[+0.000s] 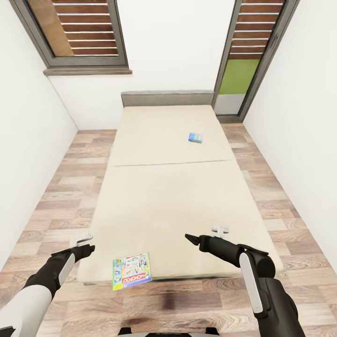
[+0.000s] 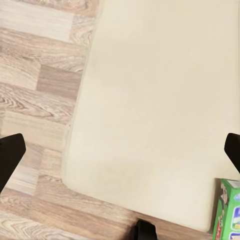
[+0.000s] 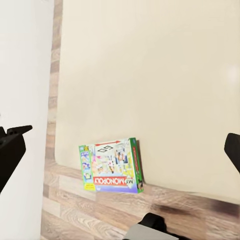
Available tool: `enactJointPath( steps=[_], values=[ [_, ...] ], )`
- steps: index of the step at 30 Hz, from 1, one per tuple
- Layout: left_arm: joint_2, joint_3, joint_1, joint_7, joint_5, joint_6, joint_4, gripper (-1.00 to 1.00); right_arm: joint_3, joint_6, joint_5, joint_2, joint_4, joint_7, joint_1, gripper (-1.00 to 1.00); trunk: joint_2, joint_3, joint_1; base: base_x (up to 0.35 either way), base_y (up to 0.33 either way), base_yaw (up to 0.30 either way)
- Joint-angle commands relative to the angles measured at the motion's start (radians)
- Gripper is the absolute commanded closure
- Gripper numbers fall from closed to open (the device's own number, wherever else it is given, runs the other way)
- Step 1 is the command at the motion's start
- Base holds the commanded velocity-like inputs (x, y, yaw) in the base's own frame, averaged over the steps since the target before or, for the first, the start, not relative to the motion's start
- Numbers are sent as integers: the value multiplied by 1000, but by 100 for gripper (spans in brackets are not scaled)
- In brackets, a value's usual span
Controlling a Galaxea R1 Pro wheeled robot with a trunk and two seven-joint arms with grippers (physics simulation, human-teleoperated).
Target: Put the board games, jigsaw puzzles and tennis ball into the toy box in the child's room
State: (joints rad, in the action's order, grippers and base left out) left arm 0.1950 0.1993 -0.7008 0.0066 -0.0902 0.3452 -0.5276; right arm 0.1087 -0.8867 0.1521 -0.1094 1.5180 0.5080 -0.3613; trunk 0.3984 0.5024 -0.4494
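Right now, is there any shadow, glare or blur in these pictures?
Head view: even light, no glare, a dark smudge of shadow on the floor below the Monopoly box. Right wrist view: the box's print is soft. Left wrist view: the bed looks flat and featureless.

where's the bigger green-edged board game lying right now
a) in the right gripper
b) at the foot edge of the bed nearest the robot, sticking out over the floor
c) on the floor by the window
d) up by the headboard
b: the green-edged board game lies at the near edge of the bed, its corner overhanging the wood floor, between the two empty grippers.
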Motion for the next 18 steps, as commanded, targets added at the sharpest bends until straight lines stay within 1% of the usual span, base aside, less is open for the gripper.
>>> enactJointPath(
  steps=[1, 8, 13, 16, 17, 18],
  values=[
    [0, 2, 0, 1, -9, 6, -2, -100, 2, -8, 4, -1, 1, 1, -1, -100, 2, 0, -1, 0, 0, 0],
    [0, 2, 0, 0, -9, 6, -2, -100, 2, -8, 4, -1, 1, 1, -1, -100, 2, -11, -1, 0, 0, 0],
    [5, 1, 0, -29, -10, 14, -2, -100, 2, -8, 4, -1, 1, 1, -1, -100, 2, -18, -1, 0, 0, 0],
    [9, 1, 0, -118, -11, 27, -2, -100, 3, -8, 4, 0, 1, 1, -1, -100, 2, -23, -1, 0, 0, 0],
    [12, 1, 0, -197, -10, 33, -2, -100, 3, -8, 4, 0, 1, 2, -1, -100, 2, -25, -1, 0, 0, 0],
    [15, 1, 0, -242, -10, 37, -2, -100, 3, -8, 4, 0, 1, 2, -1, -100, 2, -26, -1, 0, 0, 0]
  ],
)
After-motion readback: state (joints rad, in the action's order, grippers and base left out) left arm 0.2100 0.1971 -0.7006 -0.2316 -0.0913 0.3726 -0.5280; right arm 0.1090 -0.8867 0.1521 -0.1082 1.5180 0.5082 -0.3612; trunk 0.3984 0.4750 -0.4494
